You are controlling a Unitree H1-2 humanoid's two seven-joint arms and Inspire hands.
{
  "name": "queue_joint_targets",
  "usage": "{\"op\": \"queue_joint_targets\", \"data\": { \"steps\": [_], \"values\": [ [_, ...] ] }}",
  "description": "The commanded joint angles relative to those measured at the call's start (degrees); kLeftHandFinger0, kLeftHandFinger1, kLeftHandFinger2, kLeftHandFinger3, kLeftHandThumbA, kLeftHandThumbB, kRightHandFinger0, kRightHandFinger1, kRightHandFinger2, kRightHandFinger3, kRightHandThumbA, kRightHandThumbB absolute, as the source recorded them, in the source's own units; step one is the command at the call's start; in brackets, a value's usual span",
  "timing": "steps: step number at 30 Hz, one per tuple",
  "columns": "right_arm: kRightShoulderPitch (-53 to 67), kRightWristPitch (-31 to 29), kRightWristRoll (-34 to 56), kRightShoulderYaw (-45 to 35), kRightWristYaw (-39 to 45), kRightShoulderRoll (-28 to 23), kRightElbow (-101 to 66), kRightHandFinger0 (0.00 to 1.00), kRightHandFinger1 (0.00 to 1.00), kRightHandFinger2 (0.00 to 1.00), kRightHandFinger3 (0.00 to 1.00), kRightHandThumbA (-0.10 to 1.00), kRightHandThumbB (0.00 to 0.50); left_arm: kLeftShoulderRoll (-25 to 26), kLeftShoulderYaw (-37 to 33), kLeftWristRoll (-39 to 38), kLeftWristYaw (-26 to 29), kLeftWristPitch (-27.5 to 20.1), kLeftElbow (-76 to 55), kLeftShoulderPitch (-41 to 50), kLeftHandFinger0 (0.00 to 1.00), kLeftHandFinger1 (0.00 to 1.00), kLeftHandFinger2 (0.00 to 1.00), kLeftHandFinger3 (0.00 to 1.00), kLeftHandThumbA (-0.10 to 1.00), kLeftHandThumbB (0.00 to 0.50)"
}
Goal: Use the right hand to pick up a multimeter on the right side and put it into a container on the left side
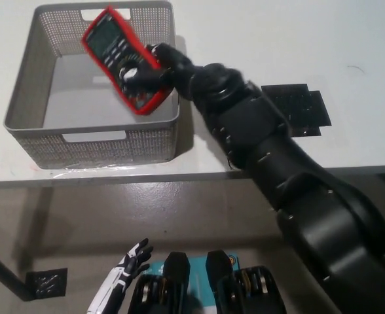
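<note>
Multimeter held over the basket, ready for the drop

The black right hand (154, 73) is clamped on the lower end of the red multimeter (119, 57), held tilted above the gray mesh basket (29, 78), its long axis running from upper left to lower right, display end toward the far-left corner. It looks rigid and moderately heavy, its rubbery casing grippy; the narrow sides suit a hold. The white left hand (124, 281) hangs low, fingers spread.

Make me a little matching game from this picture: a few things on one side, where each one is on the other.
Things:
1. multimeter
2. basket
3. left hand
4. black patch

Places:
A. below the table edge, at the lower left
B. on the table, right of the arm
C. held above the basket by the right hand
D. on the table's left side

Pairs: 1-C, 2-D, 3-A, 4-B
</note>
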Motion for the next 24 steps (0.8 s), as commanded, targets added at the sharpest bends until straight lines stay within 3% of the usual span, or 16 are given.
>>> {"op": "queue_joint_targets", "data": {
  "steps": [1,3,5,6,7,8,9,15,24],
  "values": [
    [-5.3,-12.6,-12.7,8.5,-10.5,0.8,4.2,0.02,0.48,0.87,0.72,-0.10,0.180,1.1,-1.2,1.9,-0.6,-1.3,-1.7,0.1,1.00,1.00,1.00,1.00,1.00,0.239],
    [-5.1,-14.0,-12.4,9.1,-11.3,0.1,4.6,0.00,0.46,0.86,0.70,-0.10,0.180,1.1,-1.4,2.1,-0.4,-0.7,-2.1,0.2,1.00,1.00,1.00,1.00,1.00,0.245],
    [-5.6,-14.0,-11.7,8.9,-11.8,-0.6,4.7,0.34,0.78,1.00,0.97,0.31,0.278,1.1,-1.4,1.2,-0.9,0.4,-2.3,0.1,1.00,1.00,1.00,1.00,1.00,0.256],
    [-5.9,-14.4,-10.4,7.8,-9.9,-1.2,4.3,0.63,0.99,1.00,1.00,0.61,0.380,1.2,-1.6,1.6,-0.8,0.4,-2.1,-0.1,1.00,1.00,1.00,1.00,1.00,0.256],
    [-6.1,-14.7,-9.7,7.3,-7.7,-1.7,4.0,0.90,1.00,1.00,1.00,0.77,0.412,1.1,-1.8,1.8,-0.8,0.3,-2.0,-0.2,1.00,1.00,1.00,1.00,1.00,0.246],
    [-6.5,-14.5,-9.2,6.8,-5.5,-2.0,3.7,1.00,1.00,1.00,1.00,0.86,0.466,1.1,-1.9,1.9,-0.8,0.1,-1.8,-0.3,1.00,1.00,1.00,1.00,1.00,0.238],
    [-7.1,-14.1,-8.9,6.5,-2.7,-2.5,3.2,1.00,1.00,1.00,1.00,0.91,0.497,1.2,-2.0,2.1,-0.8,-0.1,-1.7,-0.4,1.00,1.00,1.00,1.00,1.00,0.240],
    [-8.7,-15.1,-9.6,5.8,-1.5,-3.5,1.7,1.00,1.00,1.00,1.00,0.99,0.500,1.0,-2.1,1.0,-1.2,0.4,-1.3,-0.5,1.00,1.00,1.00,1.00,1.00,0.279],
    [-10.0,-19.8,-7.9,0.6,-1.6,-5.8,-3.0,1.00,1.00,1.00,1.00,1.00,0.500,1.1,-2.6,2.8,-0.4,-0.3,-1.5,-1.0,1.00,1.00,1.00,1.00,1.00,0.250]
  ]
}}
